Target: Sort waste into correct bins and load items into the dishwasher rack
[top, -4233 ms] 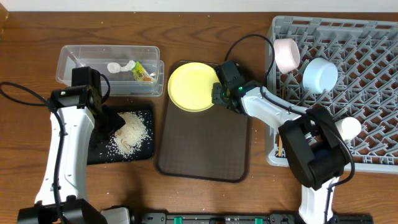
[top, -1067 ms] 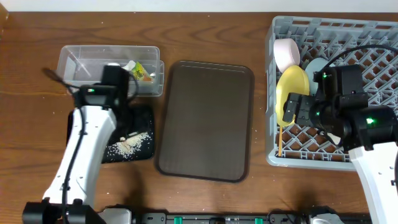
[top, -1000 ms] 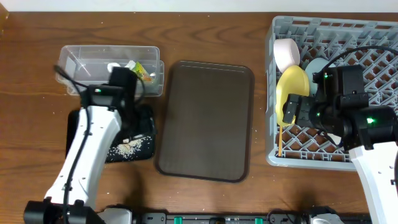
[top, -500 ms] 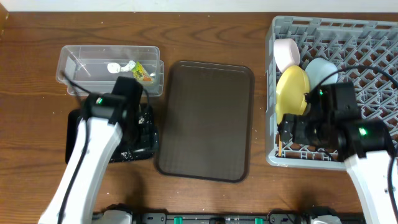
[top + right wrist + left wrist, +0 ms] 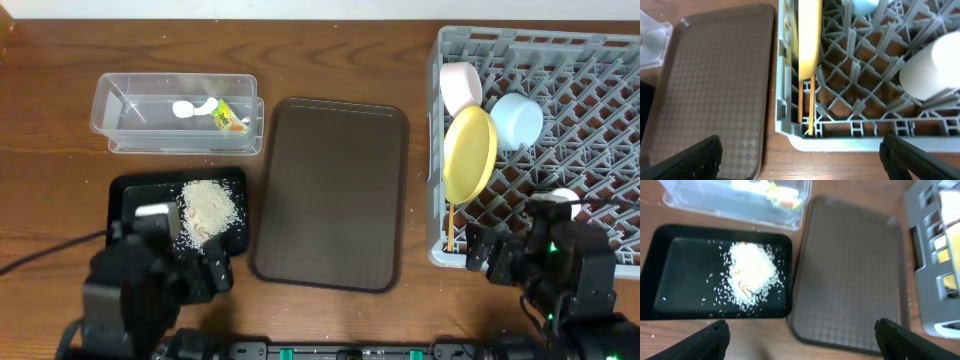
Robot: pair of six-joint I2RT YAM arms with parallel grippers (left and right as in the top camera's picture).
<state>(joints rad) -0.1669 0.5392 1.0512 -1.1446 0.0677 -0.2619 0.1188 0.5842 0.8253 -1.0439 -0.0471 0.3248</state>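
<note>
My left gripper (image 5: 801,334) hangs above the near part of the black tray (image 5: 670,280). Its fingers are spread wide with nothing between them. Rice (image 5: 747,275) lies heaped in the black tray, with loose grains scattered round the heap. Just behind that tray sits the tub (image 5: 125,120), holding the wrapper (image 5: 231,117) and the scrap (image 5: 188,107). The brown tray lies between the black tray and the rack (image 5: 600,90).

My right gripper (image 5: 800,152) is over the rack's near left corner, fingers just as wide and empty. In the rack the plate (image 5: 470,152) stands on edge by the left wall. The pink bowl (image 5: 460,87) is behind it, the blue bowl (image 5: 516,120) is just to its right, and the cup (image 5: 563,200) is toward the near side. The chopsticks (image 5: 810,107) lie below the plate against the left wall.
</note>
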